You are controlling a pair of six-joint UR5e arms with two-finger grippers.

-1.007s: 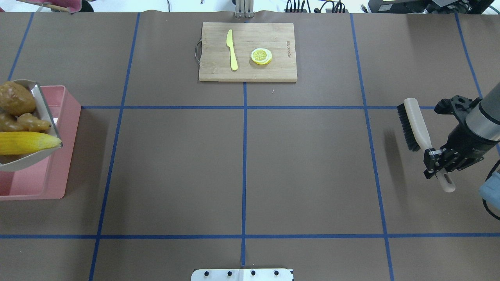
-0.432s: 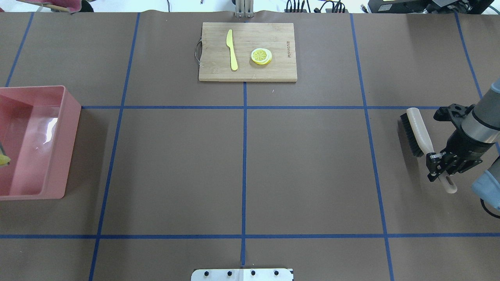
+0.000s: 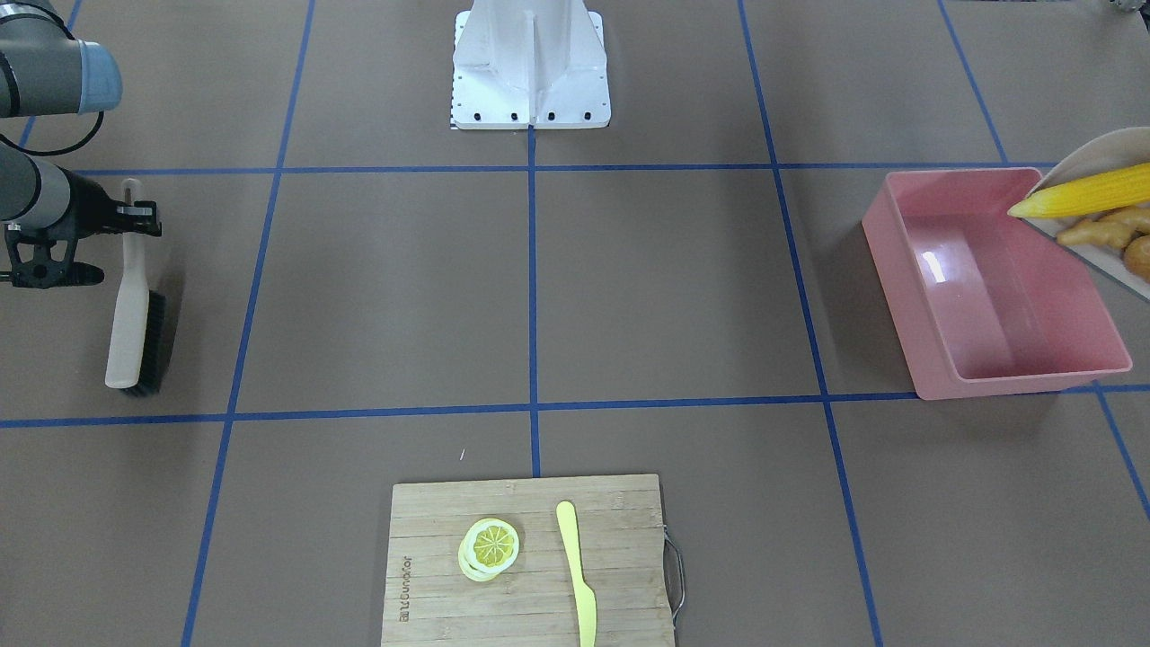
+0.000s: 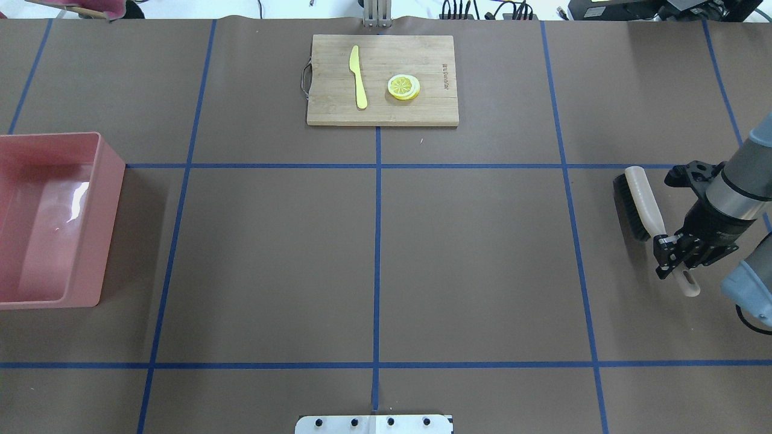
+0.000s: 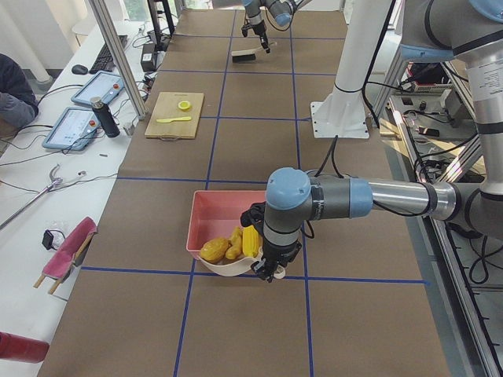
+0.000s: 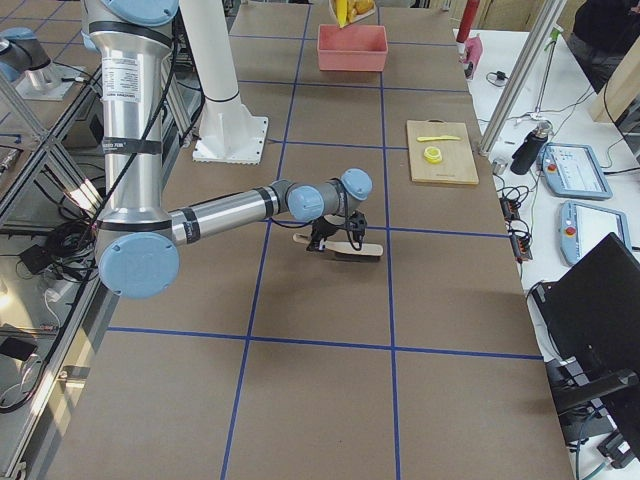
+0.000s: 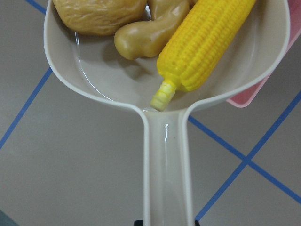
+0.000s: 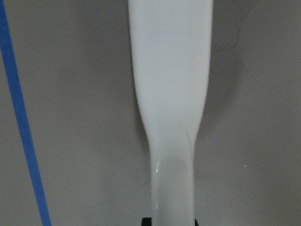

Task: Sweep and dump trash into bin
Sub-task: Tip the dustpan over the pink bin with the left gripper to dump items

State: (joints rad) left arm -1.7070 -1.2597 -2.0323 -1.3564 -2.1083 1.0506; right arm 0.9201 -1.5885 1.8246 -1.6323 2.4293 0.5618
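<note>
Holding dustpan (image 7: 167, 155) w/ trash (image 7: 207, 42) by bin (image 4: 108, 229), R gripper (image 4: 669, 248) clamps brush (image 4: 642, 199).

Cutting board (image 3: 629, 557) brand stamp (image 3: 406, 589): probably illegible.

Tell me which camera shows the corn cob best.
Left wrist-mounted: the corn cob is large, kernels sharp, lying in the dustpan. Front-facing catches it at the edge; both side views show it small; overhead misses it.
</note>
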